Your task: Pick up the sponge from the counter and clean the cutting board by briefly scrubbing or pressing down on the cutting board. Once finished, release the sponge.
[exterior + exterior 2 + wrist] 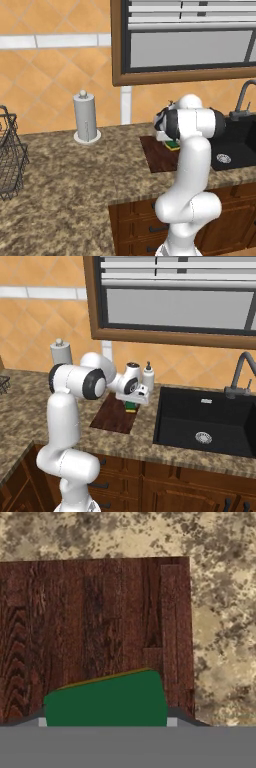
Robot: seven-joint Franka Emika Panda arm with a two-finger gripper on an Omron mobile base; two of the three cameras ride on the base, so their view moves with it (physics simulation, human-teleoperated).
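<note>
The dark reddish-brown cutting board lies flat on the speckled granite counter, just left of the sink. My gripper hangs low over the board's far right part, pointing down. It is shut on the sponge, whose dark green top with a thin yellow edge sits between the fingertips. From the base cameras the sponge shows as a small green-and-yellow block right at the surface of the cutting board. I cannot tell whether it touches the wood. My white arm hides part of the cutting board in the left base view, where the sponge peeks out.
A black sink basin with a dark faucet lies right of the board. A white soap bottle stands behind the board at the wall. A paper towel holder and a wire basket stand further left.
</note>
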